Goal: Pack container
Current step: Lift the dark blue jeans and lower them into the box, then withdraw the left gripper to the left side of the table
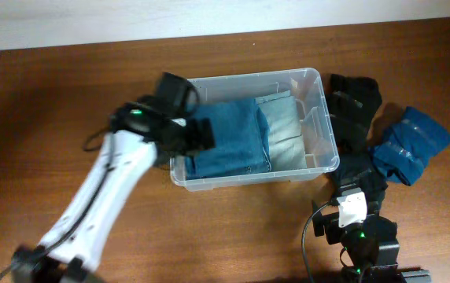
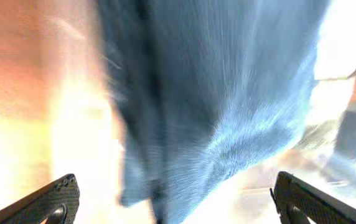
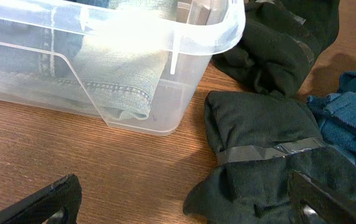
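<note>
Two folded jeans (image 1: 225, 140) already packed, we hover our right gripper (image 3: 187, 205), spread empty, over the black garment (image 3: 259, 130) at the container's (image 1: 245, 77) four o'clock, our left gripper (image 2: 178, 205) released above them; next, we likely clamp that garment.

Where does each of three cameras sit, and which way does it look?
Overhead: fixed above the brown wooden table, looking straight down on the clear plastic tub; both arms show.
Left wrist: on the left arm, close over blurred dark blue denim; open left gripper shows.
Right wrist: on the right arm, low, facing the tub's corner and black folded clothes; open right gripper shows.
Shared: overhead and right wrist both see tub and black clothes.
</note>
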